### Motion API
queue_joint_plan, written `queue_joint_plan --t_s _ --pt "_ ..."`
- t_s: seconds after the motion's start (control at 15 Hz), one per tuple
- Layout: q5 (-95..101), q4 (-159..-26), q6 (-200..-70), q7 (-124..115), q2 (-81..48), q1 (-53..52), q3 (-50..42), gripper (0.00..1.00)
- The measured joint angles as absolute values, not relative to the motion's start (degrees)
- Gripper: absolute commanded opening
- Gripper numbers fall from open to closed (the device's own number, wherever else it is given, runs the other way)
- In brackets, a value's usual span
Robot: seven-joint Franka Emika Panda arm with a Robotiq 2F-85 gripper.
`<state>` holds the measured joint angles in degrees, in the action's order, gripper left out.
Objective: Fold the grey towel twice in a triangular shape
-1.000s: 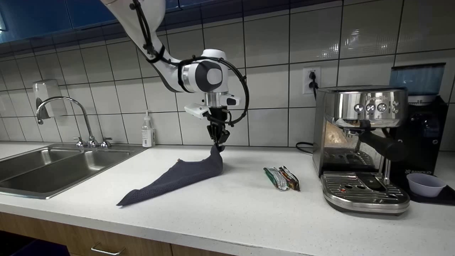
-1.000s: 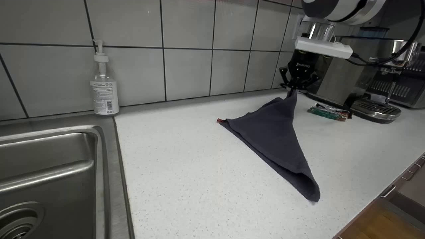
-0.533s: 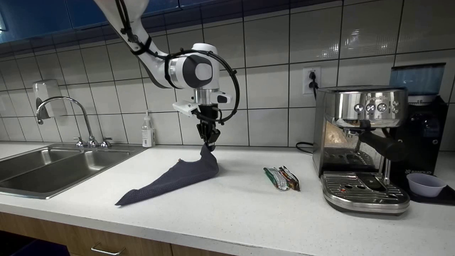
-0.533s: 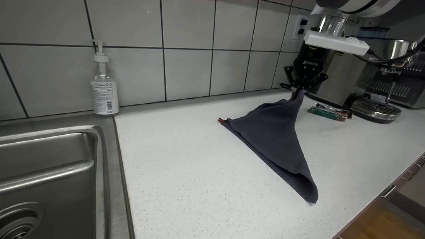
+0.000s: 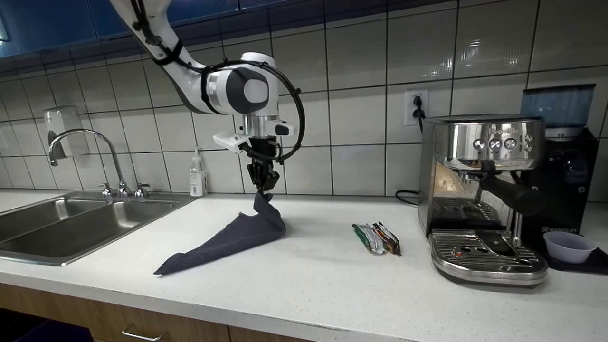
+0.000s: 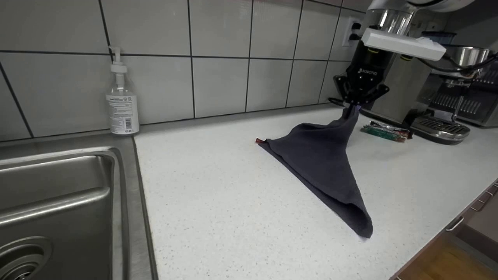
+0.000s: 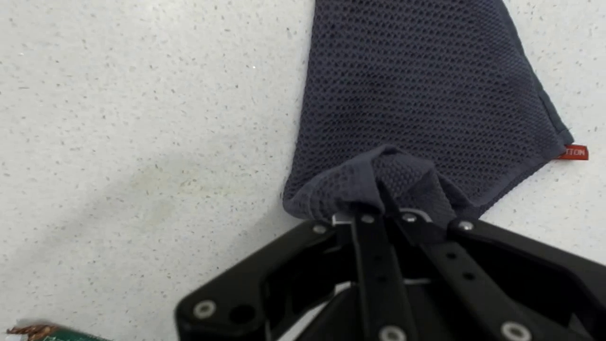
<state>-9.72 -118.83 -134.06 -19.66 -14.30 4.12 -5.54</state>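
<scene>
1. One grey towel [image 5: 228, 240], layered, roughly triangular. Location: on the desk [image 5: 308, 299], between the sink [image 6: 131, 175] and two wrapped packets [image 5: 369, 239]; one corner raised off the surface.
2. Long axis: in an exterior view it slants from lower left to upper right, with a narrow tip near the desk's front edge and the raised corner toward the tiled wall [image 5: 356, 118].
3. Tagged corner: lies low, pointing to the sink side in an exterior view.
4. My gripper [image 7: 378, 208]: closed on the raised corner, cloth bunched and creased just below the grip.
5. Readable: "ROBOTIQ" on my gripper; "TTON" on the towel's red tag [image 7: 574, 152], its left end under the cloth edge.
6. Hard to read: hazy lettering on the coffee machine [image 5: 468, 164]; pump bottle [image 6: 123, 114], barcode visible, print too small.
7. Hidden or cut off: the tips of my gripper, sunk in folds in the wrist view; the towel's under-layers; one packet, cropped at the wrist view's lower left; my arm [image 5: 187, 88], cut by the top edge in both exterior views.
</scene>
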Motion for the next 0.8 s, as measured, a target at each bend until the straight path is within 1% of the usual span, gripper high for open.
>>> queue_joint_plan --t_s 0.8 --pt "-12.47 -124.22 -134.07 -18.64 -9.27 2.37 -3.13 0.0"
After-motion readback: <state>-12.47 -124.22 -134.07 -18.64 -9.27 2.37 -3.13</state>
